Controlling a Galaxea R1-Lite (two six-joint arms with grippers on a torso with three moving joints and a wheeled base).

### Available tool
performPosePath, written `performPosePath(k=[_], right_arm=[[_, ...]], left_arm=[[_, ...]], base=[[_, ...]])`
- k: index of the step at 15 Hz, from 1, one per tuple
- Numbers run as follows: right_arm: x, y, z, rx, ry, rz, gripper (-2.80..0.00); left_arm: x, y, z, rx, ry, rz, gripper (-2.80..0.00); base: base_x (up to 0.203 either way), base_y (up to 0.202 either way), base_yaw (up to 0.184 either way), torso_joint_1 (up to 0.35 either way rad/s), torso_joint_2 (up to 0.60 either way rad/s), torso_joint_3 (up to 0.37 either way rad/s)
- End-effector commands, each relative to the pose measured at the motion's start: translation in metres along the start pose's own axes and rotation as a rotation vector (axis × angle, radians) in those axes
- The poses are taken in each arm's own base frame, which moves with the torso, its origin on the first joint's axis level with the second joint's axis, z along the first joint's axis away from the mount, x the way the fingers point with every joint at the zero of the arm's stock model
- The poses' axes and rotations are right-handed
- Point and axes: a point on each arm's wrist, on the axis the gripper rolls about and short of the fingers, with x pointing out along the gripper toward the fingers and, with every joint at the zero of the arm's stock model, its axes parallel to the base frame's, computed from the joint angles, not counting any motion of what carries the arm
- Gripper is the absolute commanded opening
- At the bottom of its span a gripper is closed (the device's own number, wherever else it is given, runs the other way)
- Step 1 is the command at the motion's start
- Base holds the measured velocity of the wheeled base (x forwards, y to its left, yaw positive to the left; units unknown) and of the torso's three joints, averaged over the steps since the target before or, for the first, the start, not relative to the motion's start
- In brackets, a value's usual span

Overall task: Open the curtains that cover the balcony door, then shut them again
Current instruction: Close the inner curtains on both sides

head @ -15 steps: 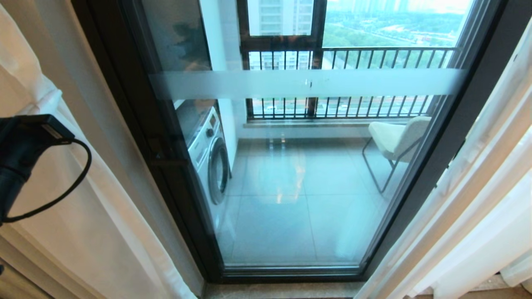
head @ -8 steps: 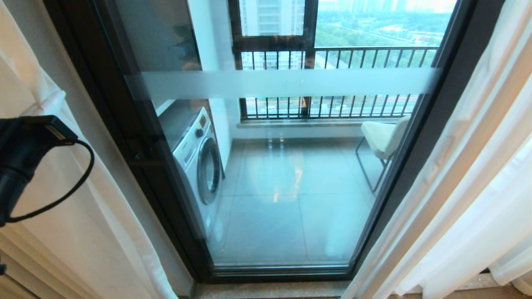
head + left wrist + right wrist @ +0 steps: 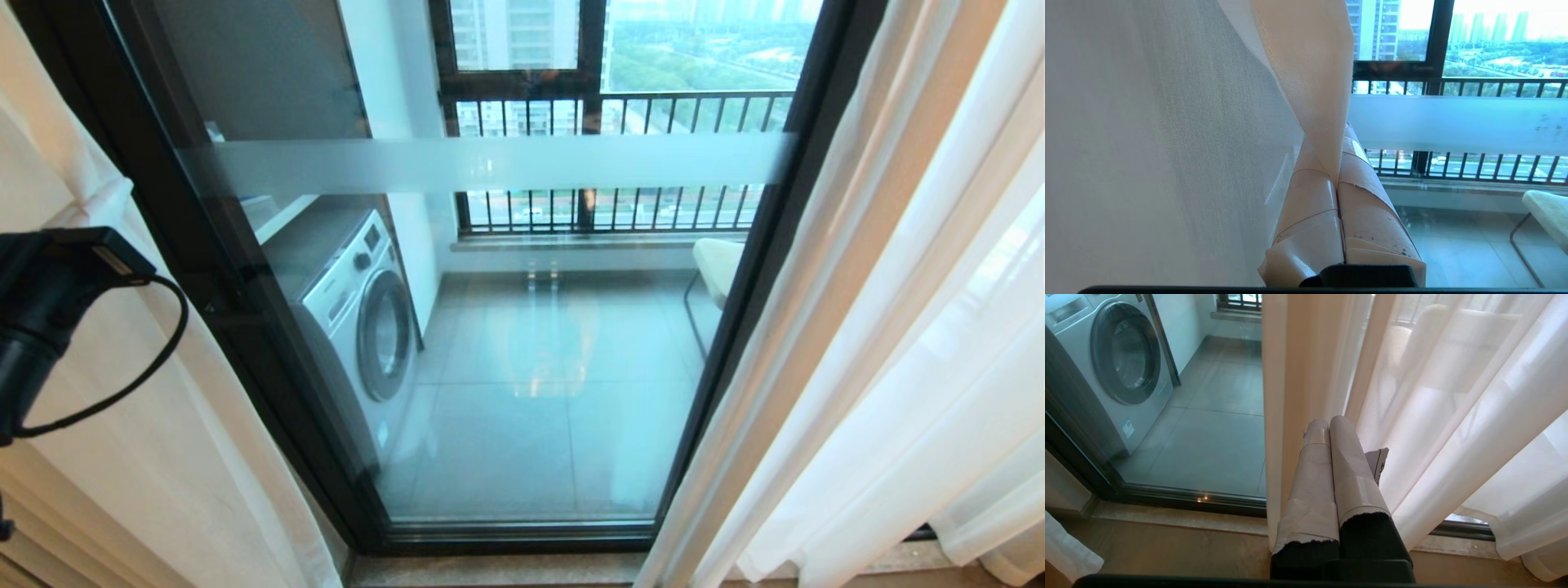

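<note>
left gripper [image 3: 1337,163] clenched on the edge of the left-hand curtains [image 3: 1167,143], taped fingers [image 3: 1306,212] pressed together with a fold of beige hem pinched between them. right gripper [image 3: 1329,428] also closed, holding nothing, tips just beside the inner edge of the right-hand curtains [image 3: 1453,416] and near the stone sill [image 3: 1167,535].

in the head view, only the left wrist and its looped cable [image 3: 122,384] showing at the left edge, against the sheer panel [image 3: 163,457]. between the two drawn-back panels, the balcony door [image 3: 522,343] standing uncovered, dark frame [image 3: 204,269] on the left, right post [image 3: 735,286] touching the sheer folds [image 3: 898,343]. frosted band [image 3: 490,163] running across the glass. behind the glass, washing machine [image 3: 359,318] on the left, chair [image 3: 718,265] half hidden by the right post, black railing [image 3: 612,163] beyond.

compared with a second ago, whole scene slid leftward in the head view: more of the washing machine visible, less of the chair, right curtain filling more of the picture; left wrist in the same spot.

small sticker [image 3: 1128,428] on the machine front, writing too small to read
</note>
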Motion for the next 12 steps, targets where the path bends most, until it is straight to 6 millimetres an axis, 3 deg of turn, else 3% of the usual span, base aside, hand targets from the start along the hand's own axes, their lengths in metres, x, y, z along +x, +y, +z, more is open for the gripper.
performPosePath(k=[1, 7, 12], right_arm=[[0.000, 0.000, 0.000, -0.001, 0.001, 0.001, -2.80], [0.000, 0.000, 0.000, -0.001, 0.001, 0.002, -2.80], [0.000, 0.000, 0.000, -0.001, 0.001, 0.002, -2.80]], left_arm=[[0.000, -0.001, 0.000, -0.002, -0.007, -0.003, -2.80], [0.010, -0.009, 0.005, -0.015, -0.040, -0.038, -2.80], [0.030, -0.015, 0.003, -0.017, -0.062, -0.083, -2.80]], base=[[0.000, -0.185, 0.003, 0.005, 0.00, 0.002], [0.000, -0.190, 0.003, 0.002, 0.00, 0.001], [0.000, -0.189, 0.003, 0.004, 0.00, 0.003]])
